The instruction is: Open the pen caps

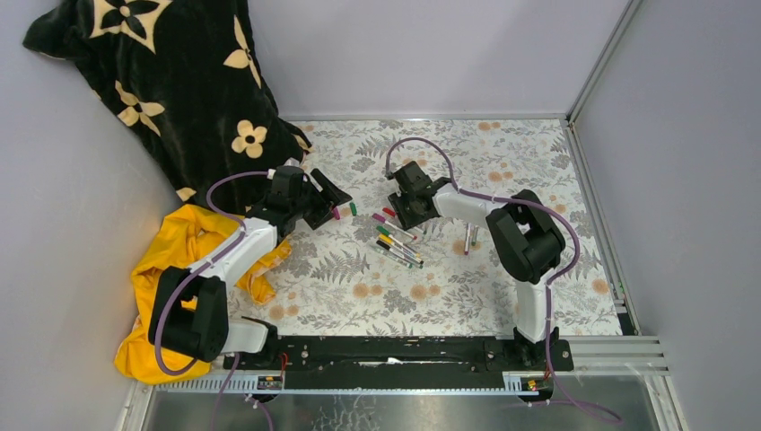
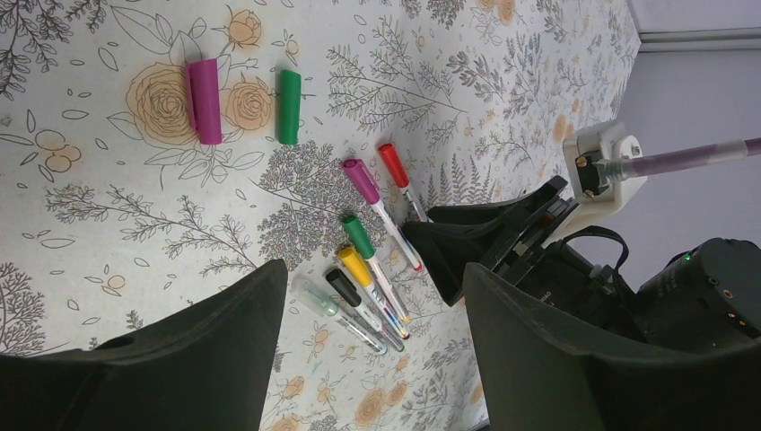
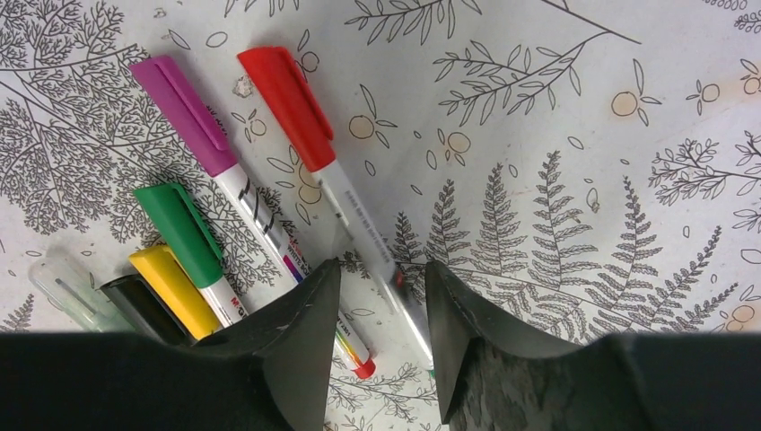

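Observation:
Several capped pens lie side by side on the floral cloth [image 1: 467, 296]. Their caps are red [image 3: 287, 106], magenta [image 3: 183, 112], green [image 3: 179, 232], yellow [image 3: 170, 289], black [image 3: 136, 305] and clear [image 3: 67, 289]. My right gripper [image 3: 381, 274] is open, low over the cluster [image 1: 397, 242], its jaws on either side of the red-capped pen's barrel [image 3: 359, 224]. A loose magenta cap [image 2: 205, 101] and a loose green cap [image 2: 288, 106] lie apart at the left. My left gripper [image 2: 372, 269] is open and empty, above the table near those loose caps [image 1: 345, 211].
Two thin pale pens [image 1: 468, 238] lie right of the cluster. A yellow cloth [image 1: 179, 260] and a black flowered blanket [image 1: 179, 81] lie at the left. Grey walls close the back and the sides. The right arm [image 2: 574, 260] shows in the left wrist view.

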Robot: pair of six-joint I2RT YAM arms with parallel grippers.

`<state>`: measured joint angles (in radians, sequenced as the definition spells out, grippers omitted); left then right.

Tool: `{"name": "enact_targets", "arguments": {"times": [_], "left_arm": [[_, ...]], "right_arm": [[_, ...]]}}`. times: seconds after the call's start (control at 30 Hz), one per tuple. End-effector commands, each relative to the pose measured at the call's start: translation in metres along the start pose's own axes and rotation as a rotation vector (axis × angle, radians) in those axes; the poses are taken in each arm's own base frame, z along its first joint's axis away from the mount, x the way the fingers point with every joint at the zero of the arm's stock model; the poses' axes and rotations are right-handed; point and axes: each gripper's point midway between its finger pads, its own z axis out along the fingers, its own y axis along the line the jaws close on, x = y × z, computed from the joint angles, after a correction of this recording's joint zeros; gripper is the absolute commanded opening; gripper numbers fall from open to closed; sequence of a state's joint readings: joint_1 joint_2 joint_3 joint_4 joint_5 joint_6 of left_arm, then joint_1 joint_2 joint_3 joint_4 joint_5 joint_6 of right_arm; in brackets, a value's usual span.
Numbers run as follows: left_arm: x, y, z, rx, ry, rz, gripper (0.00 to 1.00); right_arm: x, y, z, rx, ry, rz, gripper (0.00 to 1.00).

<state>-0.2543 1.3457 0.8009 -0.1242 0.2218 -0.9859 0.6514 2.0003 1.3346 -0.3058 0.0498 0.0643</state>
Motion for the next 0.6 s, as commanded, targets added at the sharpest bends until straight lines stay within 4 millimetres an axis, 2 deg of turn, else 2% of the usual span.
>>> {"name": "enact_targets", "arguments": {"times": [0.0, 0.13, 0.33, 0.47, 0.57], "left_arm": [[-0.005, -0.005, 0.003, 0.04, -0.016, 0.006, 0.79], [-0.005, -0.003, 0.004, 0.039, -0.014, 0.002, 0.79], [-0.003, -0.004, 0.007, 0.047, -0.006, -0.005, 0.79], [-0.002, -0.003, 0.008, 0.051, 0.0, -0.006, 0.79], [0.0, -0.007, 0.01, 0.07, 0.015, 0.002, 0.79]], "right_arm": [[0.021, 0.0, 0.011, -0.012, 0.052, -0.003, 0.46], [0.036, 0.001, 0.013, -0.019, 0.082, 0.023, 0.36], [0.052, 0.004, 0.011, -0.026, 0.099, 0.073, 0.01], [0.045, 0.006, 0.0, -0.035, 0.07, 0.088, 0.0], [0.029, 0.007, -0.014, -0.042, 0.023, 0.09, 0.0]]}}
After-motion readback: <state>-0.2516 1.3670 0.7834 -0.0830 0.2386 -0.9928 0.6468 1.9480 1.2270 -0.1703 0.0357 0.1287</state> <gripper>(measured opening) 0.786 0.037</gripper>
